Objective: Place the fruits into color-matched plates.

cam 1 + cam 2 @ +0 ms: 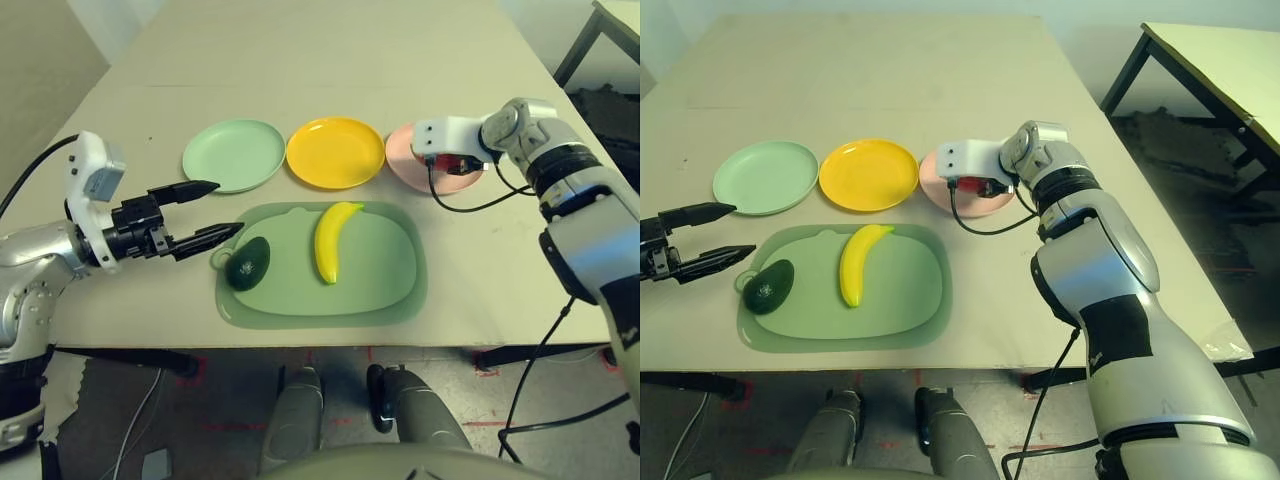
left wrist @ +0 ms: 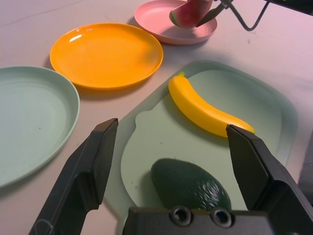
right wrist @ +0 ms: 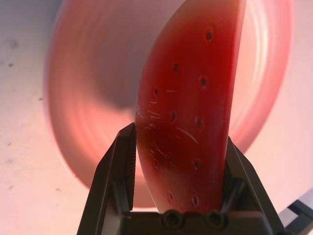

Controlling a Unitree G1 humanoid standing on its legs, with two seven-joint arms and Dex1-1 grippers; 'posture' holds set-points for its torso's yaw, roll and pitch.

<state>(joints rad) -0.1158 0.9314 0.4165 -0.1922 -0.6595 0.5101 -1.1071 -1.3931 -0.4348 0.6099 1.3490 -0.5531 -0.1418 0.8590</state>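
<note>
The right gripper [image 3: 178, 166] holds the red watermelon wedge [image 3: 190, 103] between its two black fingers, and it hangs over the pale pink plate [image 2: 161, 22], which stands at the right end of the row of three plates. In the left wrist view the wedge is seen just above this plate, but I cannot tell if it already touches it. The yellow plate [image 1: 335, 152] is in the middle of the row and the mint green plate [image 1: 234, 155] is at the left; both have nothing on them. In front of the plates lies the large pale green mat [image 1: 380, 280] (it has a small ring tab at its left side). The yellow banana [image 1: 332, 240] lies on the middle of the mat, and the dark green avocado [image 1: 247, 263] lies at the mat's left edge. The left gripper [image 1: 212, 210] has its fingers wide apart and holds nothing; it hovers just left of the mat, and its fingertips point toward the avocado
</note>
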